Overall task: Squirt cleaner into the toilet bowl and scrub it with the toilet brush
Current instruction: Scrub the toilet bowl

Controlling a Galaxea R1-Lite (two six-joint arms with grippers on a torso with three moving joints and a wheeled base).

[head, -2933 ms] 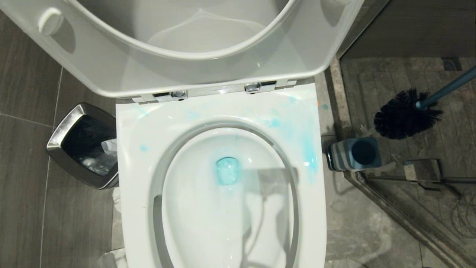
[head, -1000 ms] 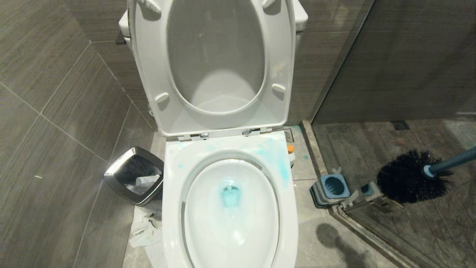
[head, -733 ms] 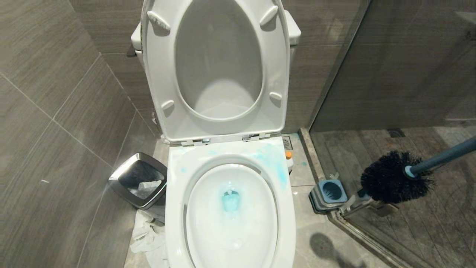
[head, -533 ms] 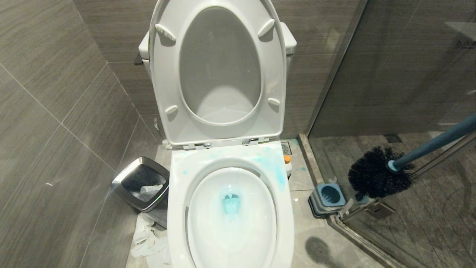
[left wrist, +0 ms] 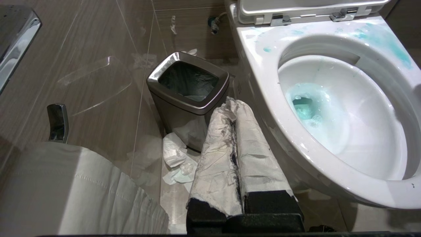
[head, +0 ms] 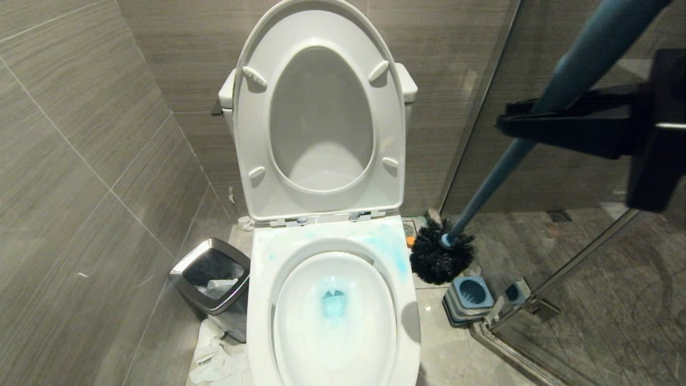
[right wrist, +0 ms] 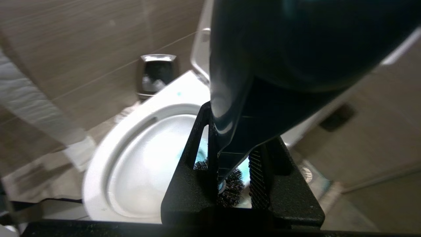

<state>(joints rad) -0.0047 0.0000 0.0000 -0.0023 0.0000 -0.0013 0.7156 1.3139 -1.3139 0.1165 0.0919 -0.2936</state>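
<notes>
Head view: one toilet bowl (head: 300, 343) with seat and lid (head: 321, 123) both raised against the tank, blue cleaner pooled at the drain and smeared on the rim's right side. One toilet brush (head: 485, 185): its black bristle head hangs in the air just off the bowl's right rim, above the floor, and its blue-grey handle slants up to my right gripper (head: 557, 126), high and right of the bowl. The black fingers are clamped on the handle. One brush holder (head: 470, 297) sits on the floor right of the bowl, empty. One orange cap of the cleaner (head: 410, 241) peeks out beside the bowl's right rear, mostly hidden by the bristles. One waste bin (head: 211, 273) stands left of the bowl, crumpled paper (head: 217, 356) on the floor by it. Left wrist view: my left gripper (left wrist: 234, 131) is parked low, left of the bowl (left wrist: 263, 92) and near the bin (left wrist: 187, 82); its two paper-wrapped fingers are pressed together, holding nothing. Right wrist view: my right gripper (right wrist: 230, 171) points leftward over the bowl (right wrist: 108, 151), tilted only a little down, with the handle (right wrist: 230, 108) pinched between both fingers and the bristles (right wrist: 232, 189) visible below them. One bin (right wrist: 157, 74) lies beyond the bowl.
</notes>
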